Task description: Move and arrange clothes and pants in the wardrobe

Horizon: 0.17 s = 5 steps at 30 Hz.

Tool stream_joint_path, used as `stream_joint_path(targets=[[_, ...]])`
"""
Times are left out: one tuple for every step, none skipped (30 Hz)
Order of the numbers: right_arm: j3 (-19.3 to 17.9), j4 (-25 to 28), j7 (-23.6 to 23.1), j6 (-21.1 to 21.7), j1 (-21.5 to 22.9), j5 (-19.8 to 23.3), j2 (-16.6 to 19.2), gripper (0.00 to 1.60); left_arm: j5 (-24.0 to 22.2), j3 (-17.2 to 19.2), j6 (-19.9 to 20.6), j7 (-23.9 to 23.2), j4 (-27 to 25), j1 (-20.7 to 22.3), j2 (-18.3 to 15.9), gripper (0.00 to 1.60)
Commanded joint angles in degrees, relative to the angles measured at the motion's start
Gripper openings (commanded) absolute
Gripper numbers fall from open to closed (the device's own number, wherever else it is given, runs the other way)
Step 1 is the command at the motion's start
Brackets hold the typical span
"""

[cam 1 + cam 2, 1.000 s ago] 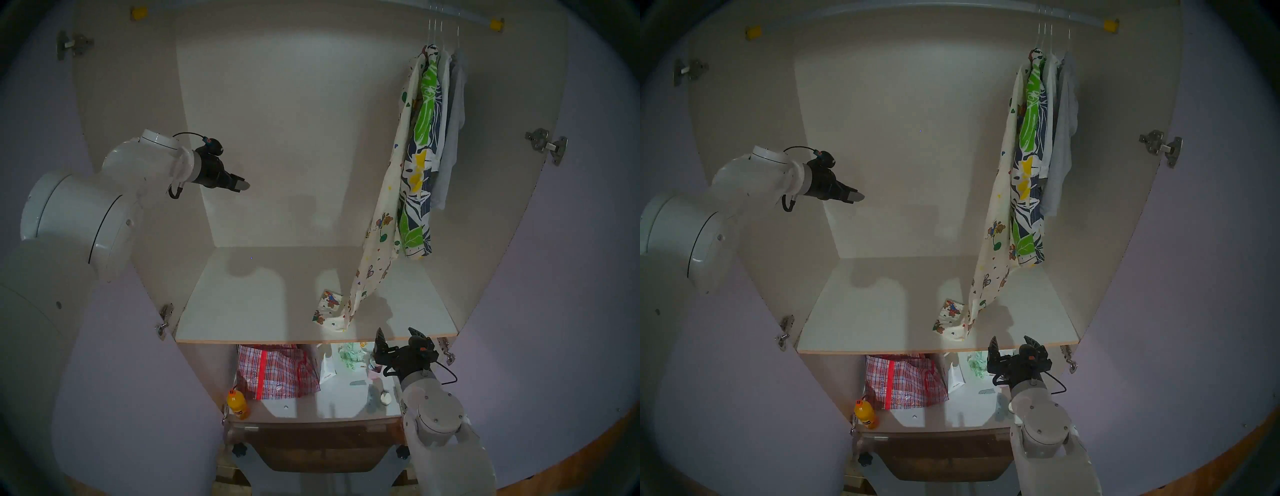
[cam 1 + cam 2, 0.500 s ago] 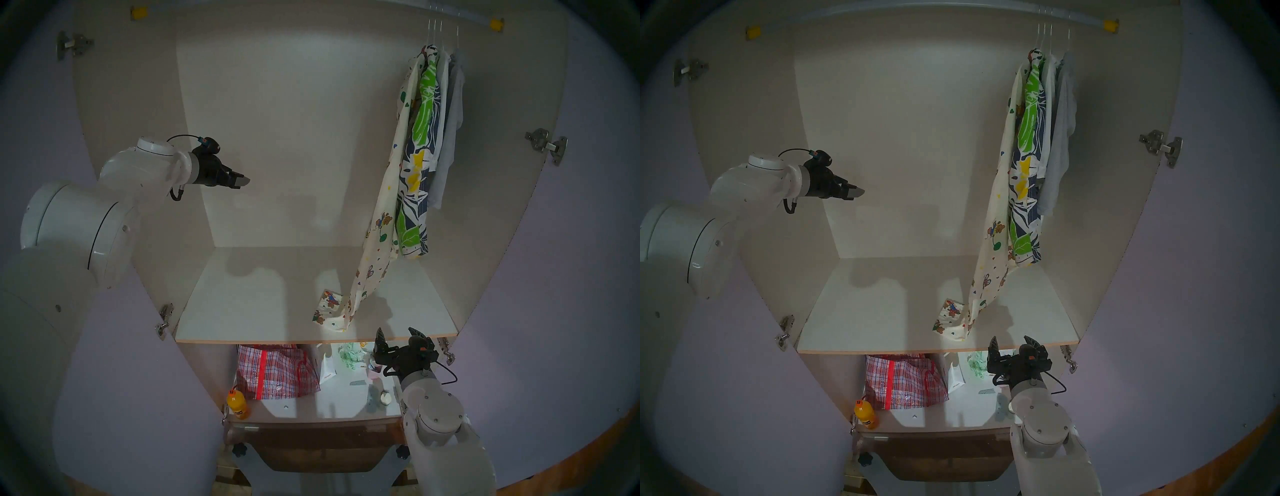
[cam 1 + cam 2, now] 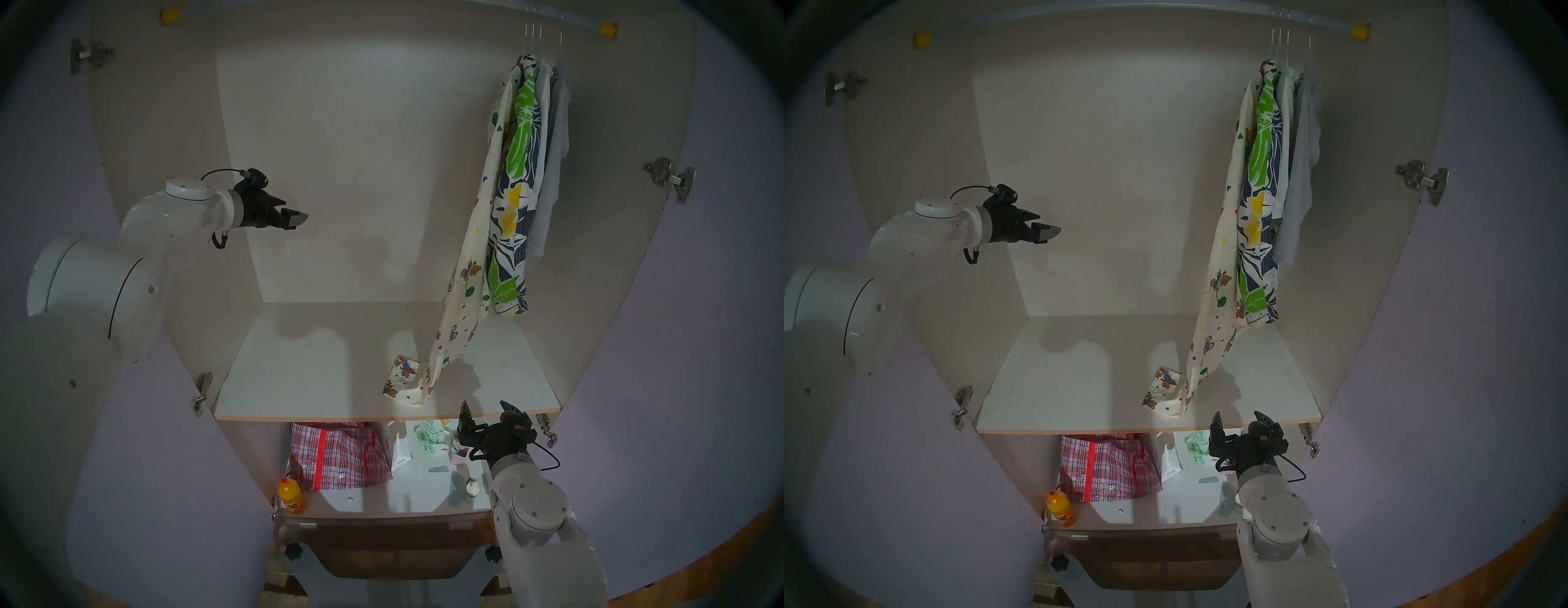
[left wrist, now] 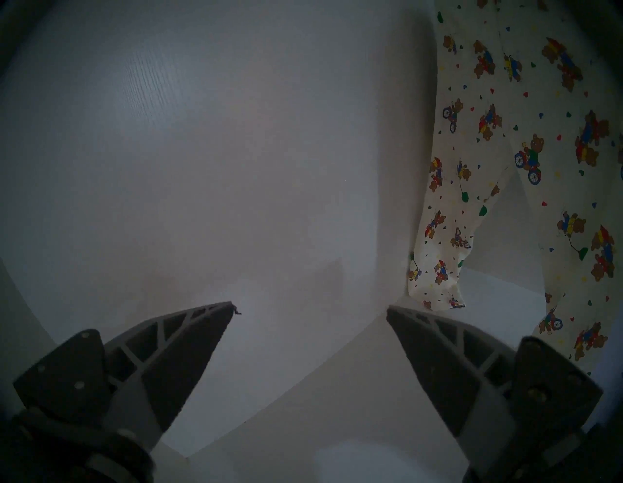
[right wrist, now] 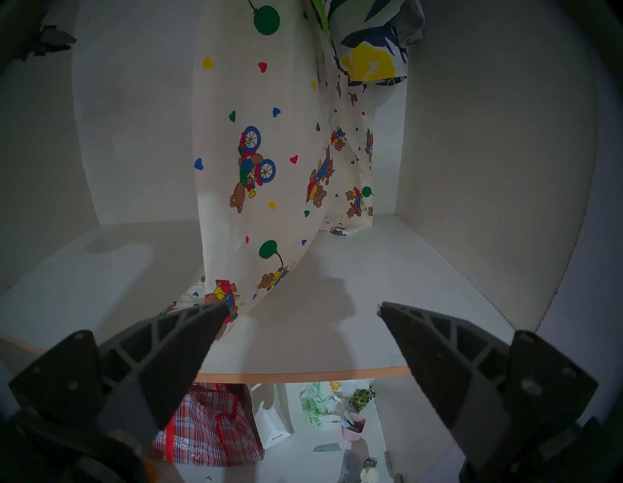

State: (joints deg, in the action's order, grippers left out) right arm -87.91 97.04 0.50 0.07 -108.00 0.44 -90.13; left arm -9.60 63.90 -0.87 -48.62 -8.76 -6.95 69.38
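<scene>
In the wardrobe (image 3: 339, 148), the clothes and pants hang bunched at the right end of the rail (image 3: 585, 23). The long teddy-bear pants (image 3: 471, 237) (image 4: 488, 135) (image 5: 256, 168) trail onto the white shelf (image 3: 297, 382). To their right hang the leaf-print pants (image 3: 513, 212), a white shirt (image 3: 543, 85) and a grey T-shirt (image 3: 551, 191). My left gripper (image 3: 299, 219) (image 4: 310, 307) is open and empty at mid-height on the left, far from the garments. My right gripper (image 3: 487, 406) (image 5: 301, 305) is open and empty at the shelf's front edge, just right of the trailing pant leg.
Under the shelf sit a red plaid bag (image 3: 335, 454), an orange bottle (image 3: 291, 494), a white paper bag (image 3: 401, 450), a green-printed plastic bag (image 3: 430, 437) and a pink cup (image 3: 457, 456). Lilac doors (image 3: 148, 467) stand open on both sides.
My left wrist has turned and levelled out, with the gripper shifting slightly up and right. The hanging garments swayed a little. The right arm has not moved.
</scene>
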Motion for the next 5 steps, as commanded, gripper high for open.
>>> stream_joint_path(targets=[[0.0, 1.3, 0.0, -0.5, 0.6, 0.2, -0.2, 1.6, -1.3, 1.3, -3.2, -0.2, -2.1, 1.0, -0.2, 1.6], [0.0, 1.3, 0.0, -0.5, 0.6, 0.2, -0.2, 1.6, -1.3, 1.5, -3.5, -0.2, -2.3, 0.8, -0.2, 1.6], [0.0, 1.3, 0.0, -0.5, 0.6, 0.2, -0.2, 1.6, -1.5, 1.7, -4.0, -0.2, -2.6, 0.5, -0.3, 1.6], [0.0, 1.3, 0.0, -0.5, 0.6, 0.2, -0.2, 1.6, -1.5, 1.8, -4.3, -0.2, -2.7, 0.4, -0.3, 1.6], [0.0, 1.3, 0.0, -0.5, 0.6, 0.2, -0.2, 1.6, -1.6, 2.0, -4.7, -0.2, -2.9, 0.2, -0.4, 1.6]])
